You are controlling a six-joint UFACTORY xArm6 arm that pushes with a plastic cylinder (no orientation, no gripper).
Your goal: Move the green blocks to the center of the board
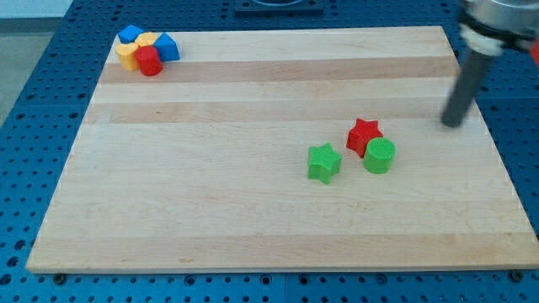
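Observation:
A green star block point(323, 162) lies right of the board's middle. A green round block point(379, 156) lies a little to its right, touching a red star block point(364, 135) that sits just above it. My tip point(453, 125) is at the view's right, near the board's right edge, well to the right of the green round block and slightly higher in the view. It touches no block.
A cluster sits at the board's top left corner: a blue block point(130, 34), two yellow blocks point(131, 52), a red round block point(149, 61) and another blue block point(166, 47). The wooden board point(210, 194) lies on a blue perforated table.

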